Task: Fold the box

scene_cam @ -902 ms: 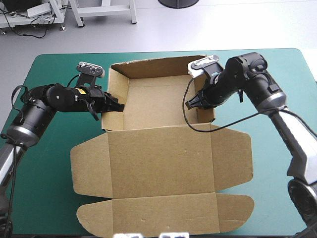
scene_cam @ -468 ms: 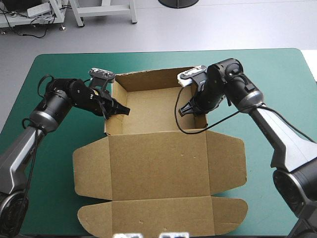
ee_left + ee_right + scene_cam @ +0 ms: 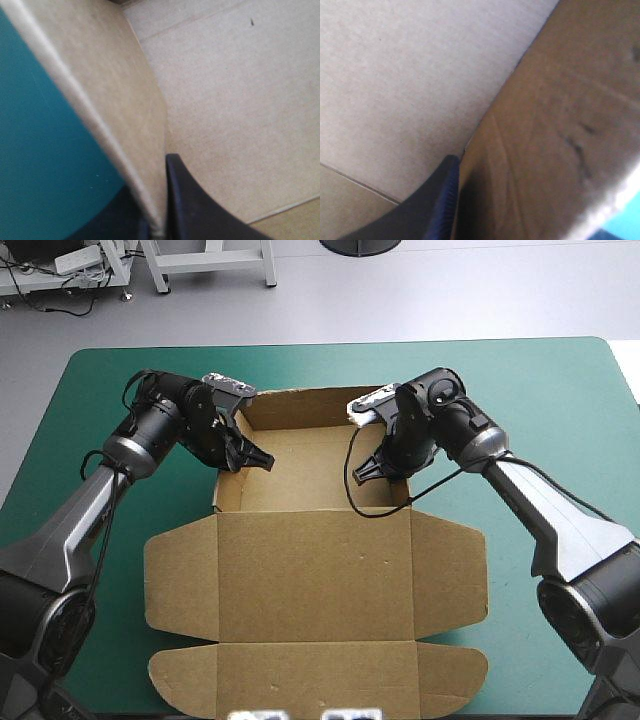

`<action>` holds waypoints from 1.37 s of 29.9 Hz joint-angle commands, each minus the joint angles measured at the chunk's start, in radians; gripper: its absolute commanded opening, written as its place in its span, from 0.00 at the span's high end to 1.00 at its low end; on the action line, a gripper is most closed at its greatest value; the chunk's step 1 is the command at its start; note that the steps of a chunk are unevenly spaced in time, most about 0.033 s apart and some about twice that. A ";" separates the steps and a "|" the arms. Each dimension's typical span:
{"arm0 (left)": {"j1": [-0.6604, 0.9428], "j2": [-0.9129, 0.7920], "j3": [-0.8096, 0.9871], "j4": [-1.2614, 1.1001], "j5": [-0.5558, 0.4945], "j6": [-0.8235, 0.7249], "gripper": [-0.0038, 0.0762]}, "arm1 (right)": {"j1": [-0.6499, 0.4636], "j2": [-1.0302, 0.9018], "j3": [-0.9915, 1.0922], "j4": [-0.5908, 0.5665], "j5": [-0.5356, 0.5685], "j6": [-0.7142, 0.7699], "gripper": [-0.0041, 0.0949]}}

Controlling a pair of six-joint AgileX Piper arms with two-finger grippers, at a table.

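Observation:
The brown box (image 3: 310,570) lies mid-table as an open tray, its lid and flaps flat toward the front edge. The tray's back wall (image 3: 300,405) and both side walls stand raised. My left gripper (image 3: 252,456) is shut on the box at the left wall (image 3: 115,105), one black finger (image 3: 187,205) inside the tray and the other outside over the teal-green cover. My right gripper (image 3: 370,469) straddles the right wall (image 3: 555,140), partly open. Only its inner finger (image 3: 437,205) shows; the wall hides the outer one.
Bare teal-green cover (image 3: 90,570) lies left of the box, and more (image 3: 560,440) to the right. The lid's rounded front flap (image 3: 320,680) reaches close to the table's front edge. The tray floor (image 3: 300,470) holds nothing.
Both grippers have moved inward with the side walls, which now stand steeper and closer together. Both arms' elbows have swung inward, and the box has shifted slightly left.

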 commanded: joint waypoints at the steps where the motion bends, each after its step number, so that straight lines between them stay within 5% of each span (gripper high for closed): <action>1: -0.031 -0.018 -0.039 -0.143 0.002 0.021 0.96 | 0.022 -0.044 -0.033 0.043 0.007 0.000 0.98; 32: -0.041 0.134 -0.039 -0.209 -0.041 0.044 0.95 | -0.021 0.050 -0.033 -0.015 0.007 0.019 0.98; 37: -0.041 0.130 -0.040 -0.220 -0.039 0.063 0.83 | -0.035 0.060 -0.033 0.070 0.007 -0.006 0.94; 41: -0.041 0.130 -0.040 -0.252 -0.037 0.070 0.67 | -0.035 0.065 -0.033 0.088 0.007 -0.014 0.79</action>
